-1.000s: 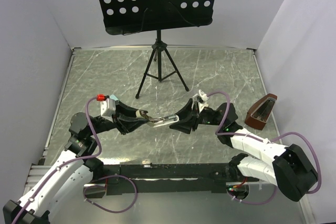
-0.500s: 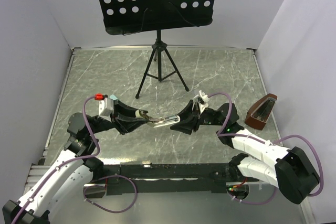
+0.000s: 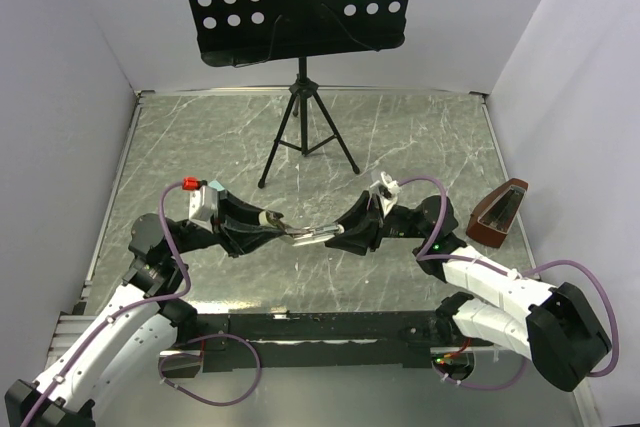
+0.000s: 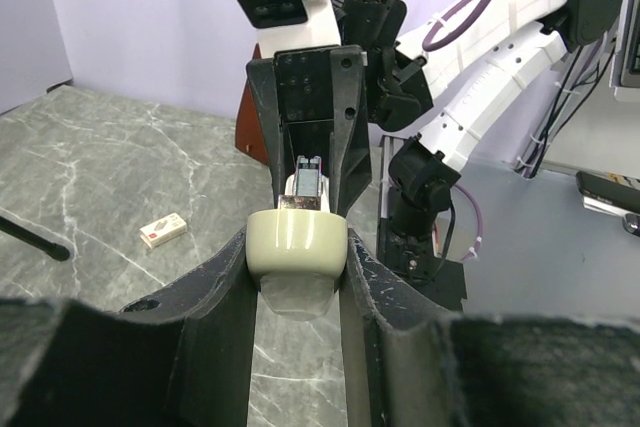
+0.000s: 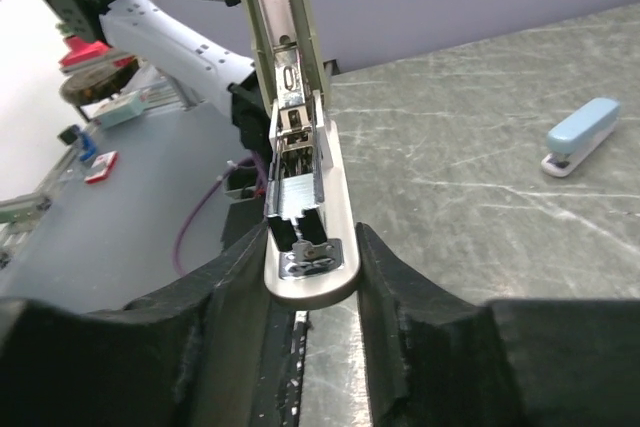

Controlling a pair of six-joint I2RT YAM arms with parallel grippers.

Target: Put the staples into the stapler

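Left jaws clench the stapler [image 4: 296, 245] at the free end of its opened top cover, right jaws flank its front, grip I cannot tell; prob. stiff but hinged, so hold the sides.

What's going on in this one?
A stapler is held between the two arms, over the table. The left gripper clamps its cream end. The right gripper straddles the other, metal end, but it is unclear whether it is gripping yet. The stapler's top is swung up, so the channel is exposed. The staple box lies on the table, untouched.
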